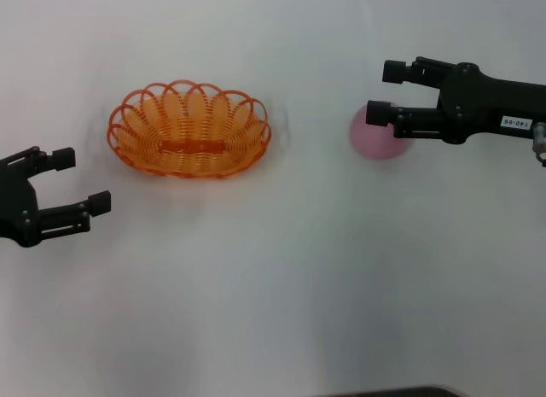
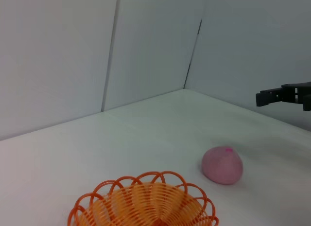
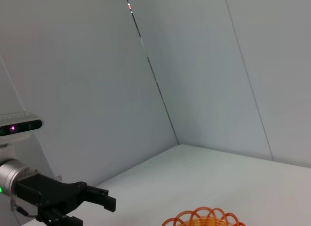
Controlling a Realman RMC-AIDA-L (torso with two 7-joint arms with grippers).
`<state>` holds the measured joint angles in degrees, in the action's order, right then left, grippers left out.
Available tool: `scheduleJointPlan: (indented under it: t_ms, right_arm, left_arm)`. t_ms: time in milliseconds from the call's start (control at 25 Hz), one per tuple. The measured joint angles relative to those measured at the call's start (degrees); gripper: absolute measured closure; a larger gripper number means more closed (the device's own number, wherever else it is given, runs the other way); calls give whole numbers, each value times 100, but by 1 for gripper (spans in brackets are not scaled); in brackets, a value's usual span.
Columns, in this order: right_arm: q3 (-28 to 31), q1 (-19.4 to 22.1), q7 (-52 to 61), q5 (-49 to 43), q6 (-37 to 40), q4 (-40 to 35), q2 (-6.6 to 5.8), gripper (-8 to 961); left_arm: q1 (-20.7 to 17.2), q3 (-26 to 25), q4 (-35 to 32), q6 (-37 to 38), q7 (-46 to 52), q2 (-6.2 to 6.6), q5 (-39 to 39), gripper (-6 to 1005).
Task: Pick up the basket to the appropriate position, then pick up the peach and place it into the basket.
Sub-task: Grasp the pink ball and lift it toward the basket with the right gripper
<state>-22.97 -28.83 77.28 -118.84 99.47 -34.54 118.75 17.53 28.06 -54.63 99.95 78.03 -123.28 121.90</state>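
Left gripper [image 1: 75, 181] open beside basket [image 1: 188, 129]; right gripper [image 1: 386, 92] over peach [image 1: 378, 137].

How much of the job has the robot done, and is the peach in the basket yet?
Not yet. The basket sits on the table with nothing in it, and nothing holds it. The peach still lies on the table, outside the basket. The right claw hangs open above the peach without gripping it. The left claw waits open beside the basket. Grabbing the peach and dropping it in is still left.
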Motion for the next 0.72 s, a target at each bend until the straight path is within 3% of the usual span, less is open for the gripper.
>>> scheduleJointPlan:
  t_ms: [280,720]
  right_arm:
    - [-251,-39,474,-7,39,-293,-75,36]
    - [-571,-179,1898,180,617,-2029,-150,36]
  left_arm:
    - [-8,-20,5,-2,-20,-3,0,114]
    - [-10,28,48,43,-20,-23,0,114]
